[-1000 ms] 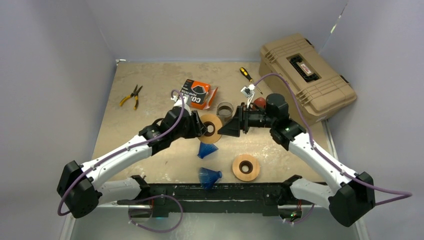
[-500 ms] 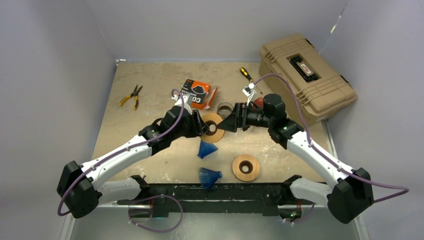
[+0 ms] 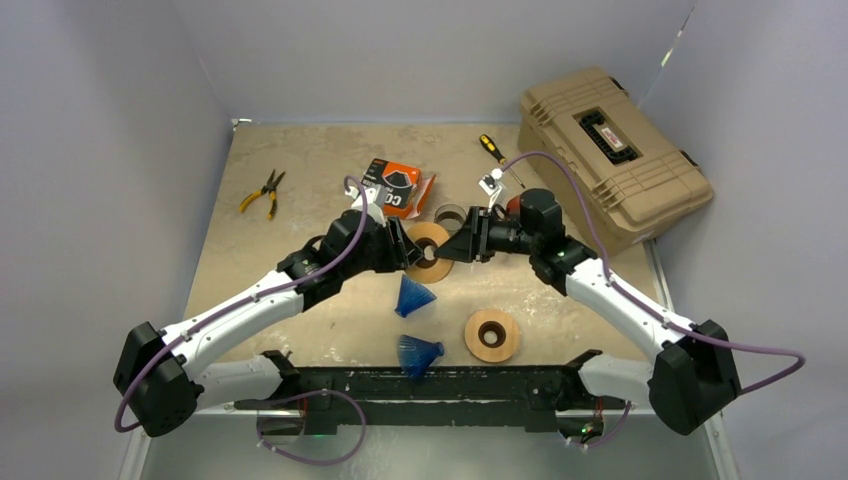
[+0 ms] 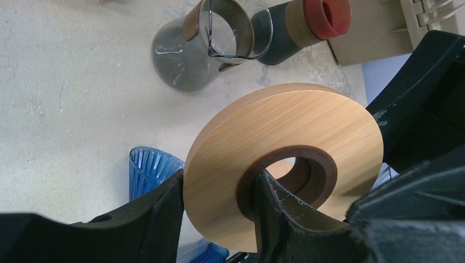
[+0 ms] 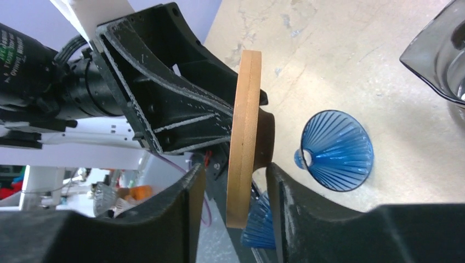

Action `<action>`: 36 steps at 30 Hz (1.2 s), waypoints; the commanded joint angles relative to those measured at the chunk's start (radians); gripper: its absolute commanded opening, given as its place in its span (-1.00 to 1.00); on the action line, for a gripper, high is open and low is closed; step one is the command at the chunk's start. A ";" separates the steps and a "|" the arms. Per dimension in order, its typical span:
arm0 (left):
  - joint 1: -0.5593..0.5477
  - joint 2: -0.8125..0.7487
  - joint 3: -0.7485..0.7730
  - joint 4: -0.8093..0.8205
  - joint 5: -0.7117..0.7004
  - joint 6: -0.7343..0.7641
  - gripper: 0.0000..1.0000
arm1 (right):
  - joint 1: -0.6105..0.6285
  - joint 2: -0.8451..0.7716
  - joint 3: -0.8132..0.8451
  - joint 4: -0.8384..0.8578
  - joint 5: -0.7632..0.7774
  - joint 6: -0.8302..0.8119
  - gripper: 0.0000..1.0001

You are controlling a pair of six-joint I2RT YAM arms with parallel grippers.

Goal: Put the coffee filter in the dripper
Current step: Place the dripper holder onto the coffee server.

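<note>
My left gripper (image 3: 408, 250) is shut on a wooden ring with a dark inner collar (image 3: 428, 252) and holds it above the table. In the left wrist view one finger (image 4: 274, 208) passes through the ring's (image 4: 285, 159) hole and the other presses its outer rim. My right gripper (image 3: 462, 245) is open, and its jaws straddle the ring's far edge (image 5: 244, 137) with a gap on the outer side. Two blue ribbed drippers (image 3: 413, 297) (image 3: 420, 353) lie on the table below. An orange filter package (image 3: 395, 187) lies behind; no loose filter shows.
A second wooden ring (image 3: 491, 334) lies near the front. A glass carafe (image 3: 450, 215) and a red-capped bottle (image 3: 518, 205) stand behind the grippers. A tan toolbox (image 3: 612, 150) sits at the back right, with a screwdriver (image 3: 497, 155) and pliers (image 3: 262, 190) at the back.
My right gripper has moved down a little, and its open jaws now sit around the ring's edge. My left gripper has moved slightly right and up with the ring.
</note>
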State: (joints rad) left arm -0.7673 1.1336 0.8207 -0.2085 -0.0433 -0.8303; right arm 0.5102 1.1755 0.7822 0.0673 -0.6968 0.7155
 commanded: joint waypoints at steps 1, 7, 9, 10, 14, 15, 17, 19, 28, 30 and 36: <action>-0.005 -0.016 0.013 0.081 0.018 -0.009 -1.00 | 0.002 0.015 0.001 0.104 -0.050 0.036 -0.19; -0.004 -0.012 0.019 0.075 0.016 0.001 -1.00 | 0.001 0.020 0.001 0.106 -0.032 0.038 -0.80; -0.004 -0.016 0.021 0.068 0.012 0.007 -0.97 | 0.002 0.025 0.000 0.106 -0.030 0.035 -0.97; -0.004 -0.017 0.020 0.067 0.009 0.011 -0.91 | 0.002 0.029 0.000 0.105 -0.030 0.033 -1.00; -0.004 -0.027 0.015 0.060 -0.009 0.017 -0.45 | 0.002 0.037 0.000 0.087 -0.039 0.015 -1.00; -0.005 -0.031 0.011 0.067 -0.010 0.018 -0.35 | 0.002 0.038 0.000 0.080 -0.039 0.013 -1.00; -0.004 -0.035 0.007 0.075 -0.008 0.020 -0.03 | 0.001 0.039 0.005 0.065 -0.032 0.001 -1.00; -0.004 -0.034 0.003 0.084 -0.002 0.024 0.25 | 0.000 0.041 0.016 0.040 -0.012 -0.022 -1.00; -0.004 -0.059 0.003 0.120 0.031 0.060 0.99 | -0.016 0.044 0.034 -0.005 0.018 -0.061 -1.00; -0.003 -0.070 0.007 0.134 0.039 0.077 0.99 | -0.026 0.040 0.032 -0.010 0.010 -0.069 -1.00; 0.005 -0.111 0.021 0.160 0.119 0.134 0.99 | -0.053 0.027 0.034 -0.021 -0.016 -0.087 -1.00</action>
State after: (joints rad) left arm -0.7670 1.0668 0.8207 -0.1181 0.0017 -0.7624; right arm 0.4744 1.2247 0.7795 0.0334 -0.6907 0.6605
